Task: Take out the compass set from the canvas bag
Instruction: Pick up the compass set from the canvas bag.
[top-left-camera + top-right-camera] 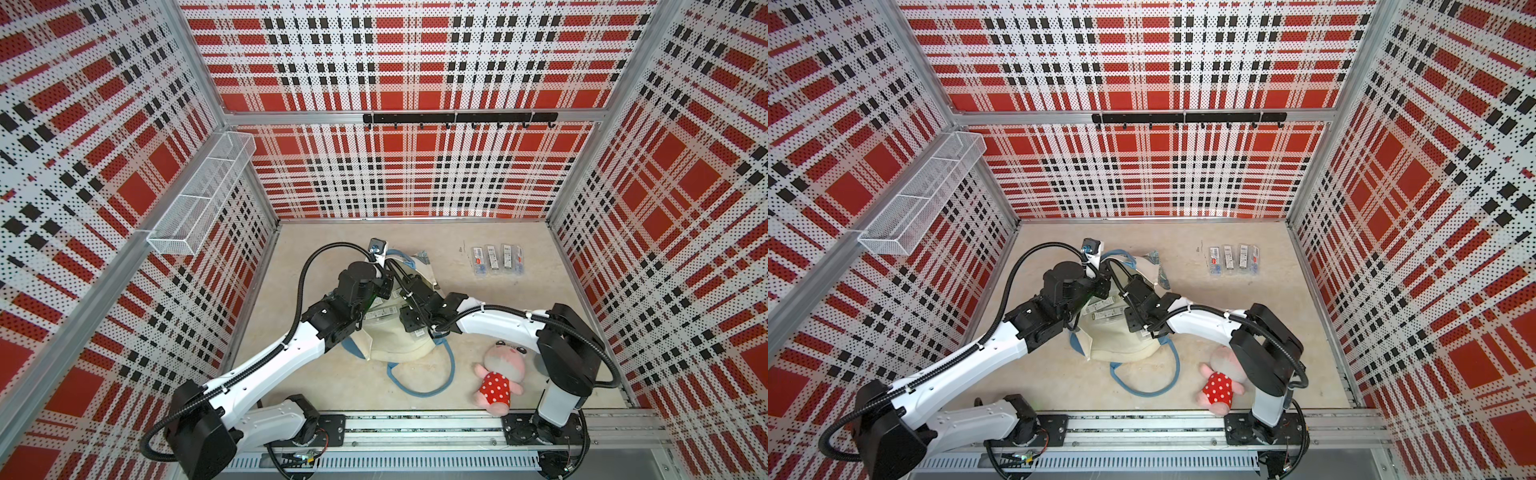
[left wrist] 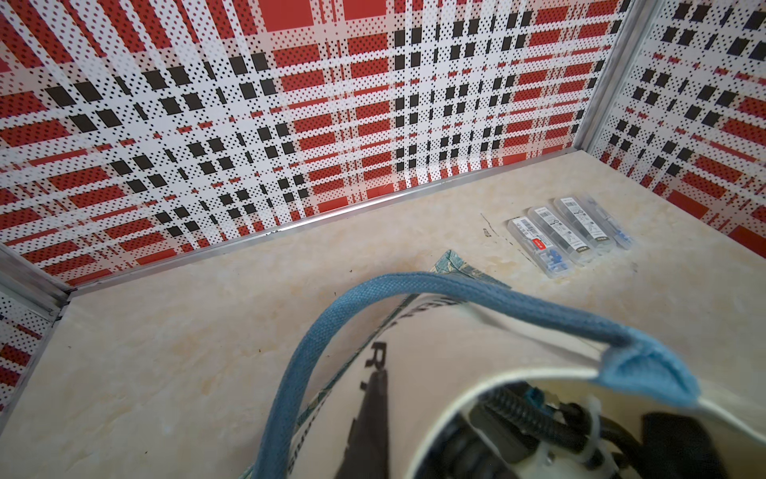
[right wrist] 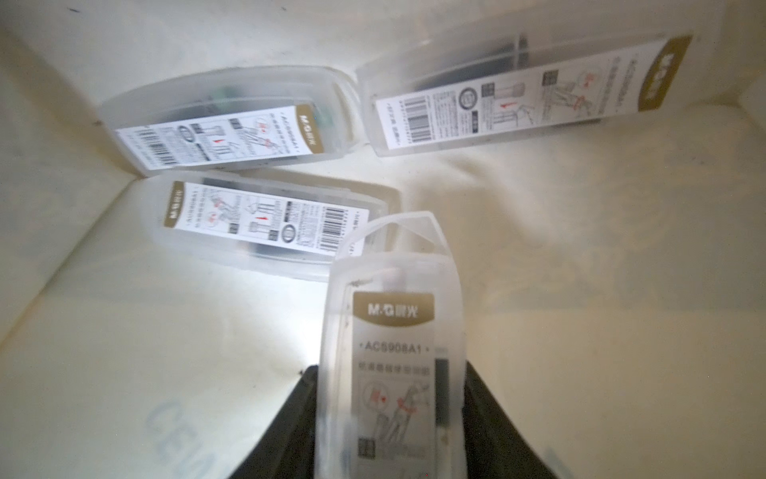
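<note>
The cream canvas bag (image 1: 399, 345) with blue handles lies in the middle of the table, its mouth held up. My left gripper (image 2: 379, 375) is shut on the bag's cloth near the rim, beside the dark lettering. My right gripper (image 3: 389, 369) reaches inside the bag and is shut on a clear plastic compass set (image 3: 393, 315), one dark finger on each side of the case. Three more compass sets (image 3: 265, 224) lie on the bag's inner floor. In both top views the right gripper shows in the bag's open mouth.
Several compass set cases (image 1: 496, 259) lie in a row on the table at the back right. A pink plush toy (image 1: 500, 374) in a red dotted dress lies by the right arm's base. A blue handle loop (image 1: 424, 374) trails toward the front. A wire basket (image 1: 199, 195) hangs on the left wall.
</note>
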